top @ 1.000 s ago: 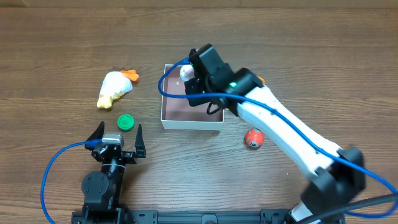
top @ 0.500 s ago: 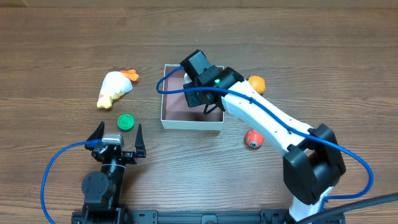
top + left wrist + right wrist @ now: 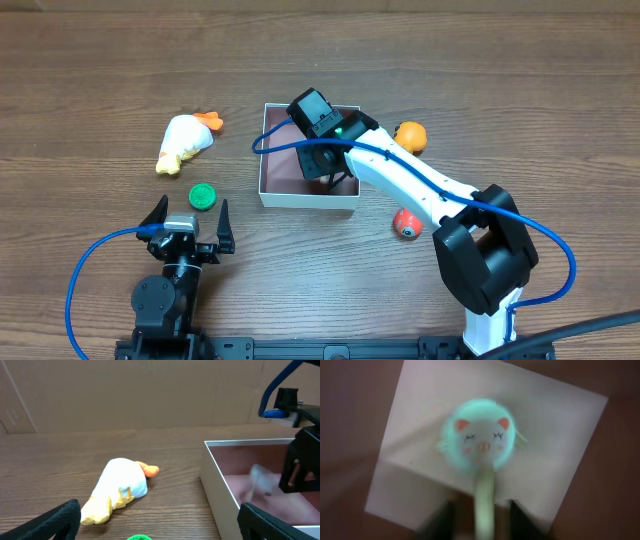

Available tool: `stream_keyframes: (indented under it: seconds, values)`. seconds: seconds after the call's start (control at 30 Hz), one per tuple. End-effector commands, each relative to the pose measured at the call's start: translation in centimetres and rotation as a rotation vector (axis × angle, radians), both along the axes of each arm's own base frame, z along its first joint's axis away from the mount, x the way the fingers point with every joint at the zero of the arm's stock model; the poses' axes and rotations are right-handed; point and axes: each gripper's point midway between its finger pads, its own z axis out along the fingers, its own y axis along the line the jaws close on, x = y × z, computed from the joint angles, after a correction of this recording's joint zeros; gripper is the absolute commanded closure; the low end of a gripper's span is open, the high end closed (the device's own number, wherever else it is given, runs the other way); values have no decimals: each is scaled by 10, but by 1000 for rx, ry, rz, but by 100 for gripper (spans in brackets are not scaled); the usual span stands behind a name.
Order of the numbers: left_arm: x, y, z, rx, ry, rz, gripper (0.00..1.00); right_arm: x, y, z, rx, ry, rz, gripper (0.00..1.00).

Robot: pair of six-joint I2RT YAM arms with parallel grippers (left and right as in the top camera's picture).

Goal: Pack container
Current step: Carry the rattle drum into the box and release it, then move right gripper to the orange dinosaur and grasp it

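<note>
Container: a shallow square box with thin white walls [image 3: 310,199] and a dull pinkish-brown floor. It sits on the tabletop [image 3: 100,60] around the middle of the scene, a little toward the far side.
Right arm: the white arm [image 3: 420,185] reaches from the near right, up and left across the tabletop. Its dark wrist hangs over the container's right half.
Right gripper: the right gripper [image 3: 482,507] points down into the container. Its two dark fingers [image 3: 445,519] stand apart at the bottom of the wrist view. A pale strip runs up between them, and through the blur it seems to touch neither finger.
Pig-face toy: a round pale toy [image 3: 481,440] with pink ears and a small snout lies on the container floor, just beyond the right gripper's fingertips. The left wrist view shows it only as a pale blur inside the box.
Left gripper: the left gripper [image 3: 160,510] is at the near left, well above the tabletop. Its fingers are spread wide with nothing between them, and it faces the far side.
Green cap: a small round cap [image 3: 203,196] lies just beyond the left gripper's fingertips, to the near left of the container and clear of its wall.
Plush: a white and yellow bird plush [image 3: 185,144] with an orange end lies on its side. It is left of the container and farther away than the cap.
Orange ball: the orange ball [image 3: 410,135] rests right of the container's far right corner, near the box and partly behind the right arm.
Red ball: a red ball [image 3: 407,222] with a pale spot sits to the near right of the container, close beside the arm.
Cable: a blue cable [image 3: 262,135] loops from the right wrist over the container's left wall.
</note>
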Motion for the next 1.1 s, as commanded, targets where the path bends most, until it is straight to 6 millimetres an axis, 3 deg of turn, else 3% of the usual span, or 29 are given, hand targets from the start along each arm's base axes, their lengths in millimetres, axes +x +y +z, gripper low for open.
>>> stream_keyframes:
  seconds: [0.0, 0.13, 0.3, 0.4, 0.53, 0.67, 0.8, 0.9, 1.07]
  values:
    - [0, -1, -1, 18, -6, -9, 0, 3, 0, 11, 11, -21, -8, 46]
    - [0, -1, -1, 18, -6, -9, 0, 8, 1, 39, 41, -78, -12, 46]
    - [0, -1, -1, 18, -6, -9, 0, 18, -19, 123, 35, -250, -67, 46]
    - [0, -1, -1, 18, -6, -9, 0, 18, -53, 171, 5, -357, -196, 41]
    - [0, -1, -1, 18, -6, -9, 0, 20, -110, 199, -35, -414, -398, 41]
    - [0, -1, -1, 18, -6, -9, 0, 31, -154, 181, -58, -343, -512, 36]
    - [0, -1, -1, 18, -6, -9, 0, 44, -185, 140, -40, -215, -589, 31]
    - [0, -1, -1, 18, -6, -9, 0, 50, -192, 108, 7, -112, -613, 31]
    - [0, -1, -1, 18, -6, -9, 0, 57, -185, 68, 32, -1, -597, 29]
